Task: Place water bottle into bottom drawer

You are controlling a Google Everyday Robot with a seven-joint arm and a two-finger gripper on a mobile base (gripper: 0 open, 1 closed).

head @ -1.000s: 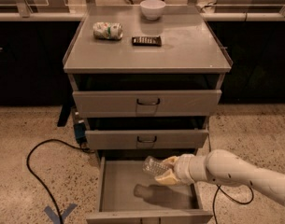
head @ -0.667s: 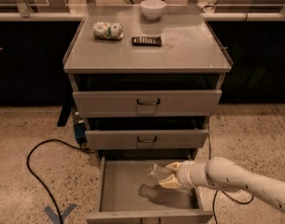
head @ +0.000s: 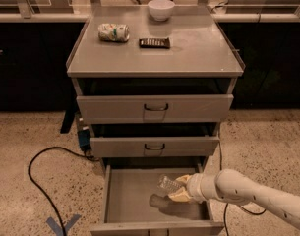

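Note:
The bottom drawer is pulled out at the foot of the grey cabinet, its flat grey floor showing. My gripper reaches in from the right on a white arm and is shut on the water bottle, a small clear crinkled bottle. The bottle lies tilted, its cap end pointing up and left, held just above the drawer floor on the right side. Its shadow falls on the floor beneath it.
On the cabinet top are a crushed white-green can, a dark snack bar and a white bowl. Two shallower drawers with dark handles stand slightly out above. A black cable loops on the speckled floor at left.
My gripper has moved down and a little right with the bottle, lower into the open bottom drawer. The bottle stays held in it.

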